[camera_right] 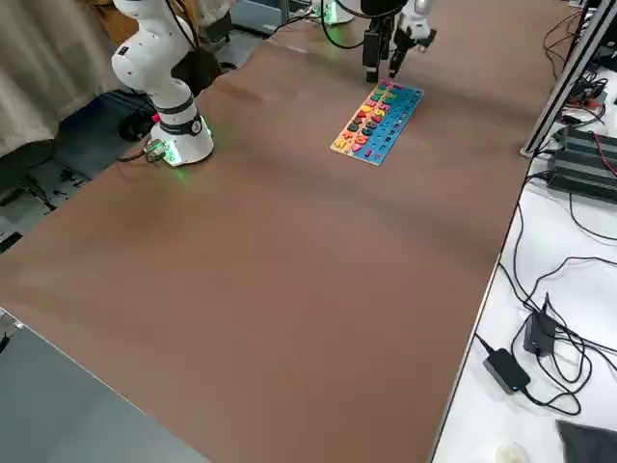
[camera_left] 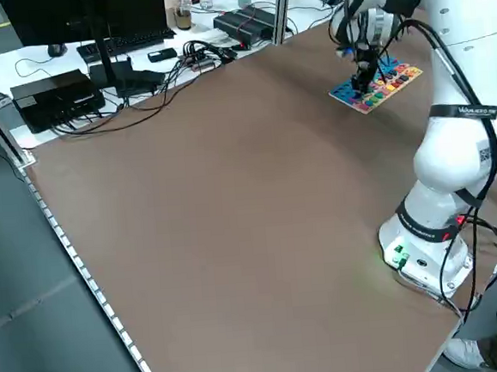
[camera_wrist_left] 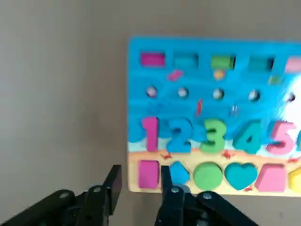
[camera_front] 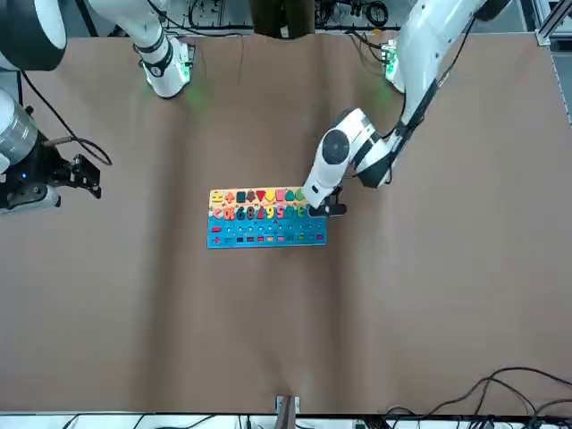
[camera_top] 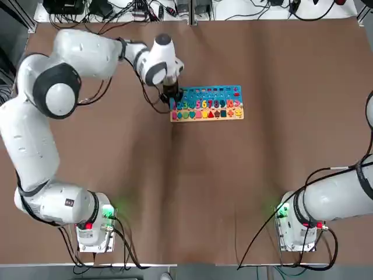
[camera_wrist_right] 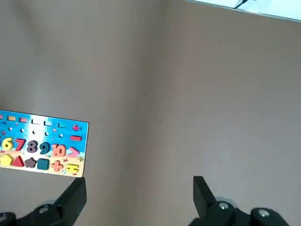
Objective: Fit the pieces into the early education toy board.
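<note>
Hovering over the left end of the board (camera_top: 207, 103), the left gripper (camera_top: 171, 100) points down at the corner where the pink pieces sit. In its wrist view the two fingers (camera_wrist_left: 113, 183) stand a narrow gap apart with nothing between them; the pink rectangle (camera_wrist_left: 148, 173) in the tan strip shows just past the gap. Other views show only the gripper's dark tip against the board's edge, and whether it touches cannot be told.

The board lies flat on the brown table (camera_top: 186, 192), toward the far side from the arm bases and near the middle across. Its blue part carries a row of small coloured slots and a row of numbers; the tan strip nearest the robot holds shapes (pink rectangle, blue piece, green circle (camera_wrist_left: 207, 173), teal heart (camera_wrist_left: 242, 174), then another pink one). The pink 1 (camera_wrist_left: 150, 133) stands at the left end of the number row. No loose pieces show on the table around the board.

The right gripper (camera_wrist_right: 140, 195) hangs parked above bare table on the robot's right, well apart from the board, its fingers spread wide and empty. From the front view it shows at the left edge (camera_front: 85, 176).
</note>
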Robot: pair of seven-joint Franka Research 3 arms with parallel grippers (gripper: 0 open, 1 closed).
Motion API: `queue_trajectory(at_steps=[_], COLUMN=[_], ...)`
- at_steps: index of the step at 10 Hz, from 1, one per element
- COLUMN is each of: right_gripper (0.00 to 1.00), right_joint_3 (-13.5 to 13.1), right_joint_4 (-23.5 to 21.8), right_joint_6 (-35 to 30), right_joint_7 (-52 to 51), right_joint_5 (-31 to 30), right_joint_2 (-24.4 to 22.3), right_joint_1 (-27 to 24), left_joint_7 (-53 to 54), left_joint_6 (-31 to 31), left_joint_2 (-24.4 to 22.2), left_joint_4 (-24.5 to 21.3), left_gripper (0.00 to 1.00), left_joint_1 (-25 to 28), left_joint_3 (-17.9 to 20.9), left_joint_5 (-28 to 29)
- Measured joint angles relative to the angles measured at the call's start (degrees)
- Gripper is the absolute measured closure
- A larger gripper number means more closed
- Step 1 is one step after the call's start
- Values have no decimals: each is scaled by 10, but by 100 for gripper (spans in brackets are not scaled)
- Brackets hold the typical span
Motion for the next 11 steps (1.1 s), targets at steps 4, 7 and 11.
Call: queue_trajectory(at_steps=[4,7,11], right_gripper=[0,0,0], right_joint_3=[0,0,0], right_joint_4=[0,0,0], right_joint_6=[0,0,0], right_joint_7=[0,0,0], right_joint_5=[0,0,0], right_joint_2=[0,0,0], right_joint_1=[0,0,0], left_joint_7=[67,103,272], left_joint_6=[-71,-106,-242], left_joint_2=[-96,-137,-220], left_joint_4=[58,121,182], left_gripper=[23,0,0], left_joint_1=[69,150,259], left_joint_3=[1,0,3], left_joint_5=[0,-19,-79])
